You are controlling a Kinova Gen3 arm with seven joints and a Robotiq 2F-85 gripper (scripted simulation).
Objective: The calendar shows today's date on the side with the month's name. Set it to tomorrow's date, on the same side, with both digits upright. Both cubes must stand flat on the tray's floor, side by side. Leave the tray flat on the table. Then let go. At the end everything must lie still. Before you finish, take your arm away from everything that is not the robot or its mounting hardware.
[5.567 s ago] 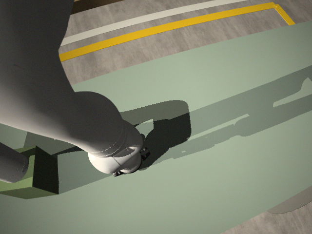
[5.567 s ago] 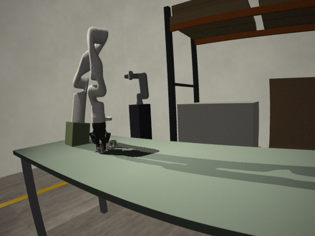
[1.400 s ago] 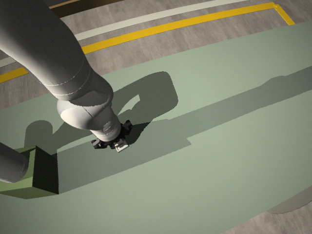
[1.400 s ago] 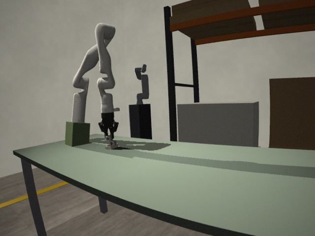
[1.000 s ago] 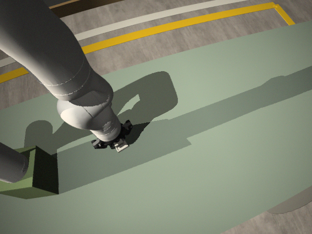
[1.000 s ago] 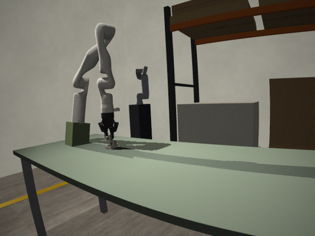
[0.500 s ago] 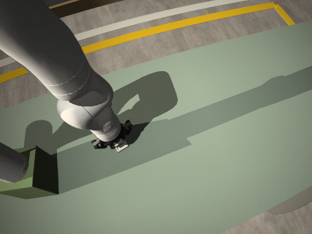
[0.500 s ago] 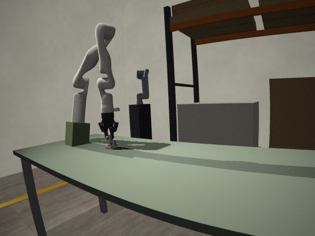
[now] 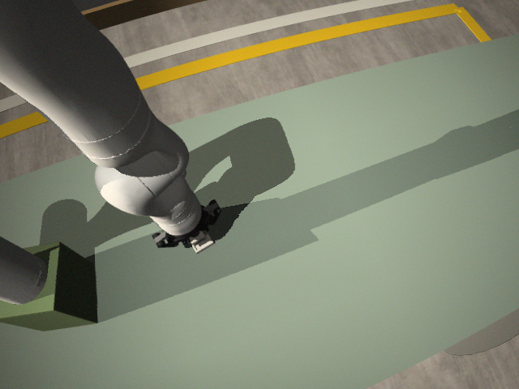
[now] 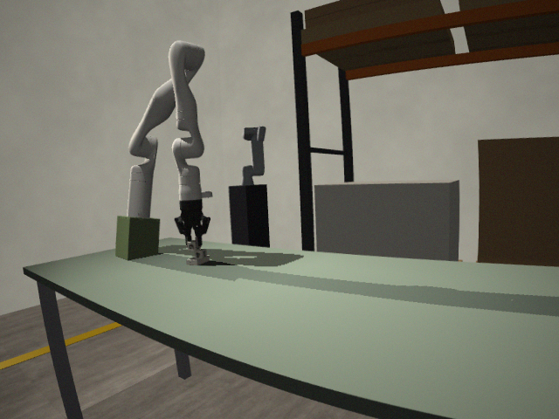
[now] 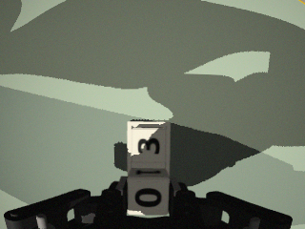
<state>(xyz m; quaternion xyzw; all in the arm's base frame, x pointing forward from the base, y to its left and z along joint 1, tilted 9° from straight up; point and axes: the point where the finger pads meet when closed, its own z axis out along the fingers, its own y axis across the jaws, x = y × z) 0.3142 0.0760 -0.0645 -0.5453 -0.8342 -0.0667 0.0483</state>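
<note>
Tray: off-white [image 9: 204, 248] [image 10: 196, 261] [image 11: 148, 123], sitting on table [image 9: 335, 284] [image 10: 342, 329] [image 11: 62, 110]; 3 cube [image 10: 202, 253] [image 11: 136, 158] is standing in it.
Pincer: black [image 9: 187, 234] [image 10: 193, 243] [image 11: 149, 191], pointing down, partly open w/ pads closing on 0 cube [image 10: 192, 245] [image 11: 148, 197]; holding it higher than 3 cube.
Cubes: pale w/ dark digits; 3 and 0 are facing the wrist cam, both lying sideways in that view. 0 cube is also showing a 1 on an adjoining side. Month side: can't tell.
Table: pale green, dark edge, carrying arm shadows. Green block [image 9: 75, 284] [image 10: 137, 238] is standing near tray, w/ arm's base end rising from it.
Room: rack [image 10: 301, 135] w/ orange beams is standing behind, near grey box [image 10: 383, 221]; a 2nd arm [image 10: 257, 155] is perching on a black pedestal [image 10: 249, 216]. Yellow line [image 9: 251, 49] [image 10: 90, 333] is crossing the floor [image 9: 343, 56] [image 10: 130, 379].
</note>
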